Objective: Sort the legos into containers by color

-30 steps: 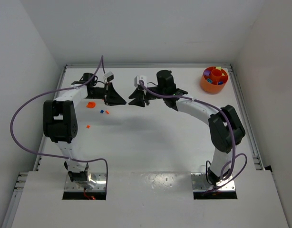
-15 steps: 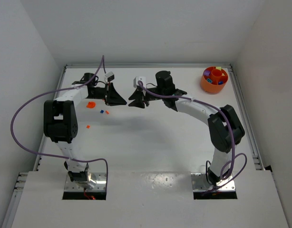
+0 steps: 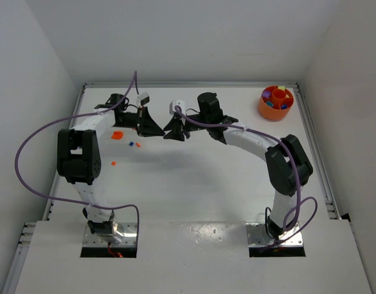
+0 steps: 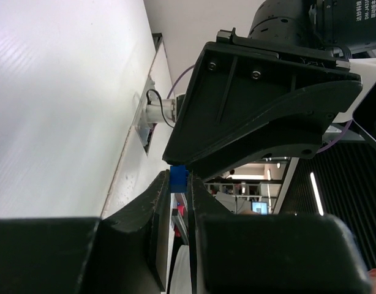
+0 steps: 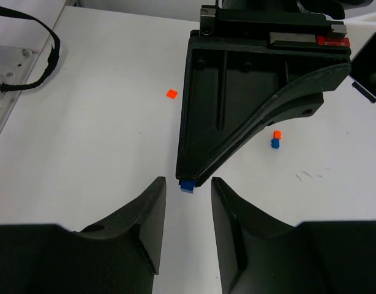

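My left gripper [image 3: 158,130] is shut on a tiny blue lego [image 4: 177,177], pinched at its fingertips above the back-left of the table. My right gripper [image 3: 168,132] faces it tip to tip and is open; in the right wrist view its fingers [image 5: 152,202] stand on either side of the blue lego [image 5: 187,185], apart from it. The orange bowl [image 3: 275,103], with coloured bits inside, sits at the back right. The purple-blue bowl is out of view.
Loose legos lie left of the grippers: an orange piece [image 3: 117,135], a blue and orange pair [image 3: 134,144], also in the right wrist view [image 5: 275,139], and a small orange one [image 3: 113,163]. A black strap [image 5: 29,55] lies by the table rail.
My right gripper has barely moved; its open fingers flank the blue lego. The left gripper shifted slightly right.
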